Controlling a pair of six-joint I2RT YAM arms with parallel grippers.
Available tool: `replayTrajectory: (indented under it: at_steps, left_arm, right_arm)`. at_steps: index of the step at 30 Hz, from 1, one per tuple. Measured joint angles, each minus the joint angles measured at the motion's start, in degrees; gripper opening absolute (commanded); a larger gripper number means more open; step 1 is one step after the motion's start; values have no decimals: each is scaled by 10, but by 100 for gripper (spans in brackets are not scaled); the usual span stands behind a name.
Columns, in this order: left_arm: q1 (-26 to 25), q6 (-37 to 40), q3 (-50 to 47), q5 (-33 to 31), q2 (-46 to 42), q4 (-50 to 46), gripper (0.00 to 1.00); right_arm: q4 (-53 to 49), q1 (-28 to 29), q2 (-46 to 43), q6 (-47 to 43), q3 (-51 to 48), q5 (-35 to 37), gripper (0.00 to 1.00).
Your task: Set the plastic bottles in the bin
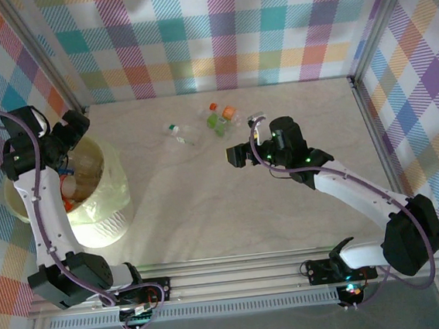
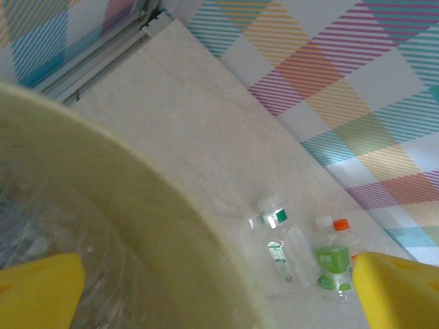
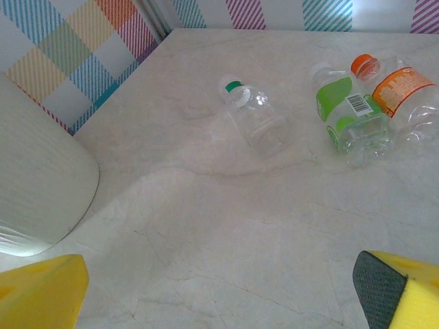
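Top external: small clear plastic bottles (image 1: pixel 215 120) are lying toward the bench's (image 1: pixel 208 212) far edge, just beyond my gaping, empty right gripper (image 1: pixel 244 139).

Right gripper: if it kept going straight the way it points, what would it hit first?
Likely the bare table, short of the clear green-capped bottle; the right gripper tilts downward, though depth is unclear.

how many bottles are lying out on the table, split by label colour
green-capped clear bottle: 1
green-label bottle: 1
orange-label bottle: 1
total on the table: 3
What lies inside the bin is too blurred to count.
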Motion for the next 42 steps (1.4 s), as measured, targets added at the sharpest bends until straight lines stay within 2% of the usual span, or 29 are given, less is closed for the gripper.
replayTrajectory:
  at_steps: [16, 29, 33, 38, 42]
  left_arm:
    - [0, -30, -10, -55, 19, -20, 100]
    - [0, -38, 7, -51, -12, -43, 100]
    - [0, -38, 7, -27, -63, -43, 100]
    - [-3, -48, 0, 48, -112, -20, 100]
    - [-27, -62, -29, 92, -143, 14, 100]
  right_arm:
    - [-7, 0, 3, 14, 4, 11, 100]
    - [-12, 0, 12, 17, 19, 17, 100]
    - [-12, -1, 30, 34, 29, 33, 100]
    - [-17, -9, 70, 66, 57, 42, 100]
    - [-17, -19, 99, 94, 74, 47, 100]
